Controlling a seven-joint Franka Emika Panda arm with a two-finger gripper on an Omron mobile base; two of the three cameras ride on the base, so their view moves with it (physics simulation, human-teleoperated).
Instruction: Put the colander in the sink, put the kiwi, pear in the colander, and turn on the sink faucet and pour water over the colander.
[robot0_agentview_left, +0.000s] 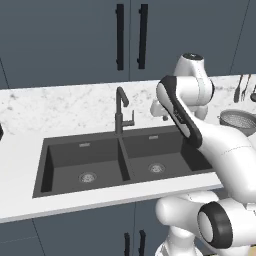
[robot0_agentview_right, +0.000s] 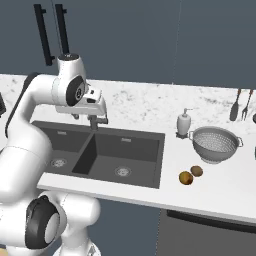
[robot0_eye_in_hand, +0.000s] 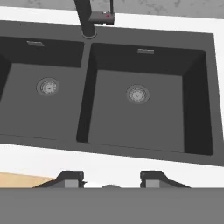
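No step done: colander (robot0_agentview_right: 216, 144), kiwi (robot0_agentview_right: 197, 171) and pear (robot0_agentview_right: 185, 178) sit on the counter (robot0_agentview_right: 220, 185); sink (robot0_eye_in_hand: 140, 105) empty; fingers (robot0_eye_in_hand: 153, 177) parted, holding nothing.

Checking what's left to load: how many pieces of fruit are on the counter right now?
2: the kiwi and the pear lie side by side on the counter, in front of the colander, right of the sink.
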